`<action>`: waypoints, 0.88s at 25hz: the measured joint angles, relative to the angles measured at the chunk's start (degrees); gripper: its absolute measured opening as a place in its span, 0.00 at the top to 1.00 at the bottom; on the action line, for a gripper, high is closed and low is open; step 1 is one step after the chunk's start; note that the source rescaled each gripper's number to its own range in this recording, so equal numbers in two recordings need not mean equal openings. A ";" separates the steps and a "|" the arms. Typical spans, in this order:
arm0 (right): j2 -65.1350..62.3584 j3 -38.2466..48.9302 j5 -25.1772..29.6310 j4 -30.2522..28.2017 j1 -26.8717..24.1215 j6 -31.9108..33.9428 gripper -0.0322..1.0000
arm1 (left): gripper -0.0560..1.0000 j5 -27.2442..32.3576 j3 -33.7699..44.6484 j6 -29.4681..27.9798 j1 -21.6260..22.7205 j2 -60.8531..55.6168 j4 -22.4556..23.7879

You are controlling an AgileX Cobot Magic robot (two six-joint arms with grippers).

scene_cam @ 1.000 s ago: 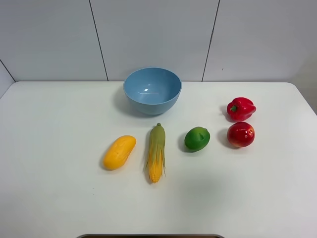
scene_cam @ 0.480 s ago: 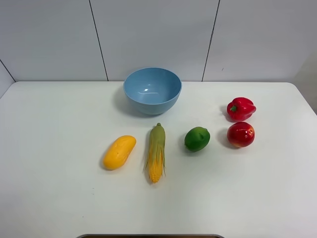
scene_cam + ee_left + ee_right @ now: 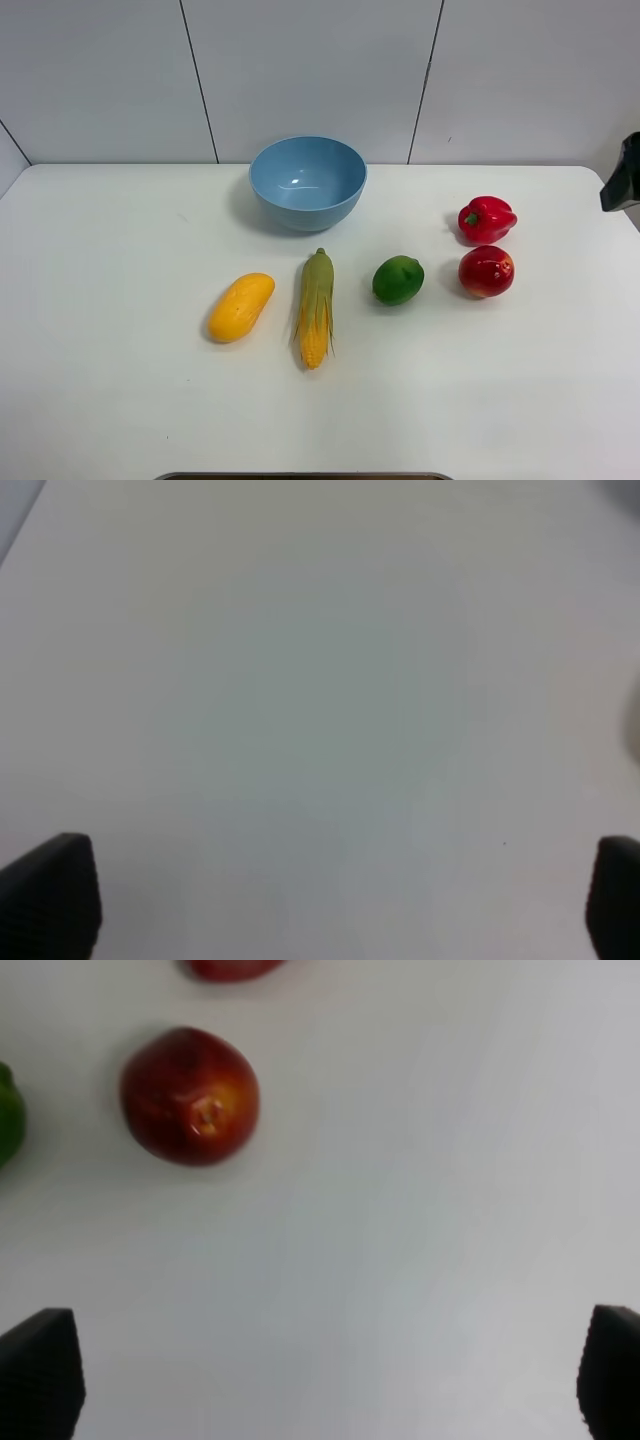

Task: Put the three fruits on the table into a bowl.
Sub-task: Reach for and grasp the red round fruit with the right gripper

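Right jaws: spread wide, holding nothing. Left jaws: likewise, over bare desk [image 3: 300,680]. Apple [image 3: 190,1095] sits ahead and left of right jaws, well apart. Looks rigid and glossy, likely slippery; clamp across its widest girth. Bowl [image 3: 307,182] farther left.

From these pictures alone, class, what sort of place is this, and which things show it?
Probably a robot test bench, not a kitchen: a white table against a plain panelled wall, an apple and corn cob spaced out beside a blue bowl, and the right gripper open above it.
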 joint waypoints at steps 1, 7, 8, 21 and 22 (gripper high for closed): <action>0.74 -0.90 -0.52 0.77 0.00 0.00 0.00 | 0.00 0.00 0.00 0.00 0.00 0.00 0.00; 7.11 -8.73 -0.98 5.98 0.00 -1.61 0.00 | 0.00 0.00 0.00 0.00 0.00 0.00 0.00; 8.14 -10.04 -0.82 6.94 0.00 -1.70 0.00 | 0.00 0.00 0.00 0.00 0.00 0.00 0.00; 20.17 -12.81 -2.49 8.78 1.41 -1.89 0.00 | 0.00 0.00 0.00 0.00 0.00 0.00 0.00; 20.91 -12.81 -3.07 8.46 1.84 -1.89 0.00 | 0.00 0.00 0.00 0.00 0.00 0.00 0.00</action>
